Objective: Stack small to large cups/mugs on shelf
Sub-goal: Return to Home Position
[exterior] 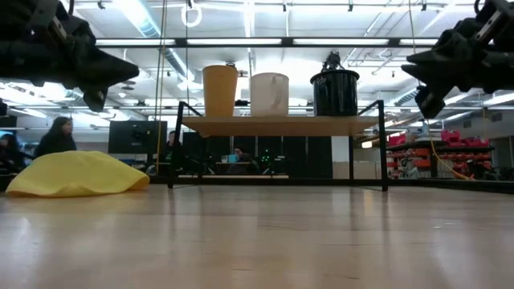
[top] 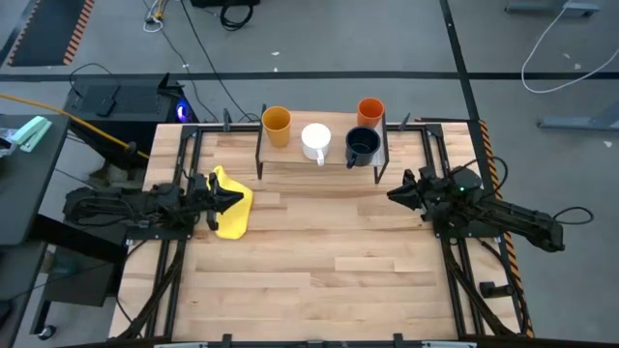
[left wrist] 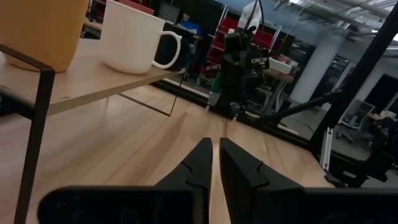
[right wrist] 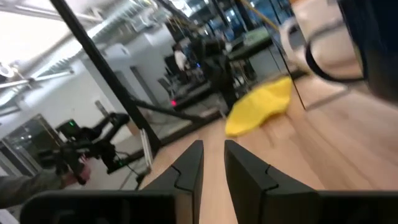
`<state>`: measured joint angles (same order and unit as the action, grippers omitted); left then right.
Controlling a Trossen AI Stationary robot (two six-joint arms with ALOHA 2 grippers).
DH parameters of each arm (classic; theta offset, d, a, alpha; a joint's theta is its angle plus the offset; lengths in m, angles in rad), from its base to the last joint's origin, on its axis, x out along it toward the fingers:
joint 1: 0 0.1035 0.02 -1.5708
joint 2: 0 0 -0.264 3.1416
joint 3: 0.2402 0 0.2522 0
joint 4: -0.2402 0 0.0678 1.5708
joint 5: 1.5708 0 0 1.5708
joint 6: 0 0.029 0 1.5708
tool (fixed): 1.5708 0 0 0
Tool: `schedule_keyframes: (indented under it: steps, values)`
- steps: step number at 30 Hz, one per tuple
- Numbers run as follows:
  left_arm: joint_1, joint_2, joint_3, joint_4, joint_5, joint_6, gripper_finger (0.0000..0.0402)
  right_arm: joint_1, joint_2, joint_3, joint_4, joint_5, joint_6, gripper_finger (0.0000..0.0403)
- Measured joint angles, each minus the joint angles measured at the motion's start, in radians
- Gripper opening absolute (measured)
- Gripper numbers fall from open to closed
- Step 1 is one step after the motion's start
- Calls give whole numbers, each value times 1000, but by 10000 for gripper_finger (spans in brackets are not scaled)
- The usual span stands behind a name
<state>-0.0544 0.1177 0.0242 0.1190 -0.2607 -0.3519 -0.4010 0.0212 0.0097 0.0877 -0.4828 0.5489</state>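
Note:
The shelf [top: 319, 170] stands at the table's far side, and all the cups rest on it by their bases. From left to right they are the yellow-orange cup [top: 276, 126], the white mug [top: 316, 141] and the dark mug [top: 362, 147]. The orange-red cup [top: 370, 111] sits behind the dark mug and is hidden in the low view. My left gripper [top: 238, 196] hovers shut over the yellow cloth [top: 230, 217], pointing right. My right gripper [top: 395, 194] hovers partly open near the shelf's right leg, pointing left. Neither holds anything.
The yellow cloth [exterior: 76, 175] lies bunched on the tabletop left of the shelf [exterior: 281, 125]. The shelf's thin black legs [exterior: 384, 144] stand at its corners. Bare slatted wood [top: 319, 261] spreads between the arms and toward the near edge. People sit in the room beyond [exterior: 56, 136].

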Motion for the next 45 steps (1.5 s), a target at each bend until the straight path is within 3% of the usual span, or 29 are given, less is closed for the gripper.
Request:
schedule_keyframes:
  steps: [45]
  values:
    - [0,0,0,0,0,-2,30,0,11,0,-12,3,-2,72]
